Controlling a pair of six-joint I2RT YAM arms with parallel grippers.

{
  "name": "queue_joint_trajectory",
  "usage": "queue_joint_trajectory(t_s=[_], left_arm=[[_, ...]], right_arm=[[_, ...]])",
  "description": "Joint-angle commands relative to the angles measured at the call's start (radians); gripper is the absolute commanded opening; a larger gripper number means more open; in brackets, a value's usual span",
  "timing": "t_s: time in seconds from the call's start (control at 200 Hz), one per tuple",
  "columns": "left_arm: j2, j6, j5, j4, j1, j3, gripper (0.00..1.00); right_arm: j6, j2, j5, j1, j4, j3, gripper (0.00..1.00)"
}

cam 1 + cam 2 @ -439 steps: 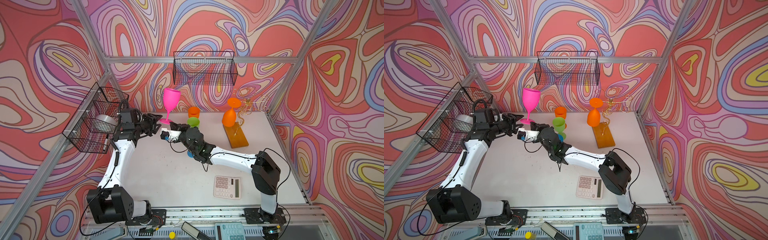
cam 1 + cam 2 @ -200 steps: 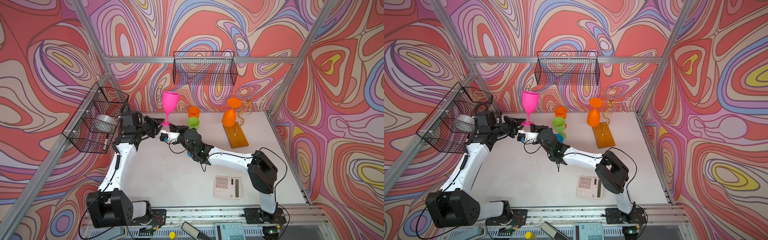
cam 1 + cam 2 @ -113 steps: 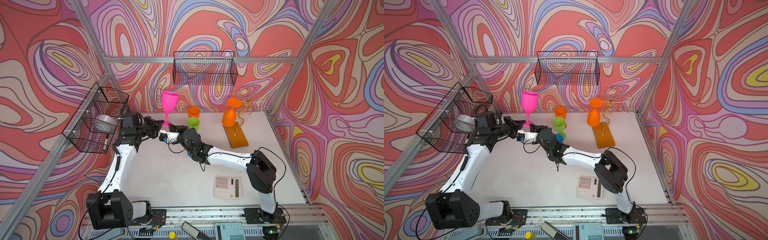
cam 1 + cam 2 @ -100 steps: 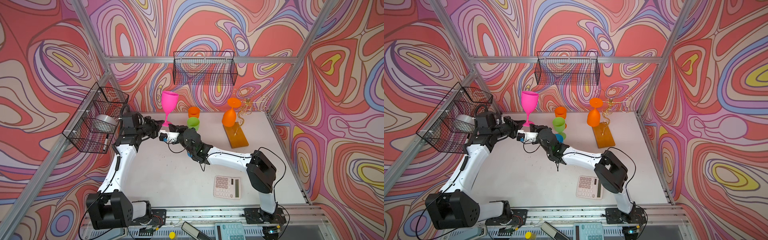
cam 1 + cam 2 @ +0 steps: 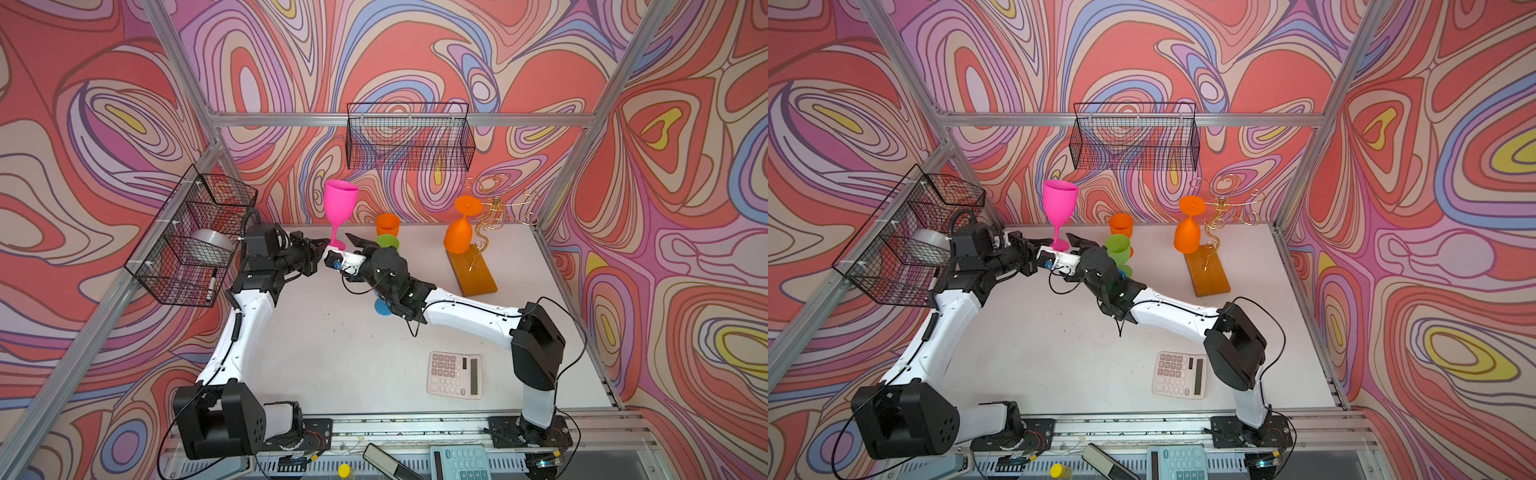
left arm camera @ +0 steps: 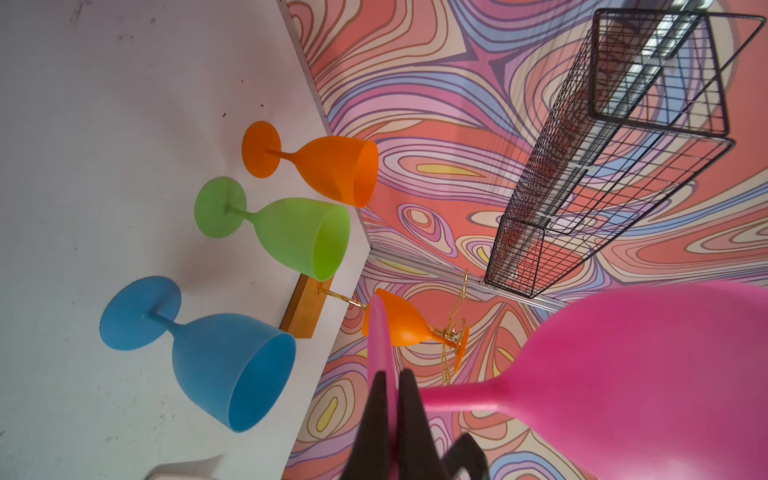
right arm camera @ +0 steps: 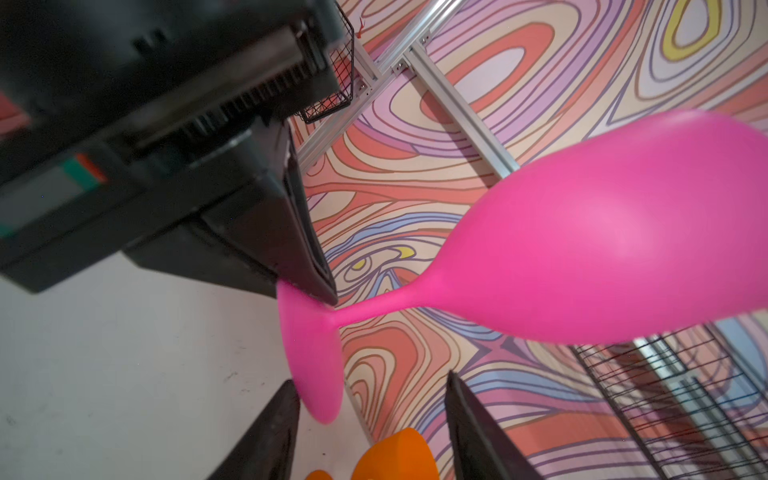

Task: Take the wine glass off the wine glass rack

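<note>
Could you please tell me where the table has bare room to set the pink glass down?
The table is bare between the two arms, left of the calculator. The back is crowded: green glass, blue glass and standing orange glass in the middle, the rack at the right.

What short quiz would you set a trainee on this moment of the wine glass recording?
1. True or false: the left gripper pinches the pink wine glass by its foot.
2. How many glasses hang on the wine glass rack? A none, B one, C two.
3. Fill in: the right gripper has its jaws ____.
Key: 1 true; 2 B; 3 open.
</note>
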Motion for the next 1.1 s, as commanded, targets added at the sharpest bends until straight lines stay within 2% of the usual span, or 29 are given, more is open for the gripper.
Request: queue_joint_trajectory(t_s=[0.0,0.07,0.185,0.275,0.401,0.581,0.711,0.811,0.942,1.092], left_arm=[[-0.009,-0.032,0.001,0.129,0.006,-0.042,0.00],[-0.006,-0.022,0.002,0.160,0.012,-0.059,0.00],[-0.004,0.031,0.008,0.158,0.018,-0.065,0.00],[-0.007,0.060,0.017,0.202,0.021,-0.084,0.00],[-0.008,0.110,0.032,0.232,0.022,-0.112,0.00],[-0.009,0.152,0.056,0.267,0.029,-0.166,0.00],[-0.004,0.194,0.084,0.308,0.029,-0.193,0.00],[-0.004,0.220,0.106,0.330,0.029,-0.218,0.00],[-0.026,0.284,0.106,0.288,0.029,-0.238,0.00],[-0.056,0.355,0.093,0.243,0.028,-0.256,0.00]], right_arm=[[0.063,-0.076,-0.027,-0.007,-0.039,0.000,0.73],[0.107,-0.106,-0.049,-0.010,-0.070,0.004,0.77],[0.184,-0.161,-0.089,-0.022,-0.153,0.034,0.78],[0.290,-0.197,-0.157,-0.057,-0.240,0.069,0.78],[0.467,-0.219,-0.266,-0.131,-0.353,0.137,0.72],[0.616,-0.217,-0.366,-0.200,-0.515,0.256,0.70],[0.659,-0.189,-0.425,-0.219,-0.648,0.372,0.70],[0.654,-0.180,-0.453,-0.220,-0.703,0.397,0.70],[0.657,-0.155,-0.521,-0.220,-0.801,0.466,0.69],[0.667,-0.120,-0.599,-0.220,-0.875,0.530,0.63]])
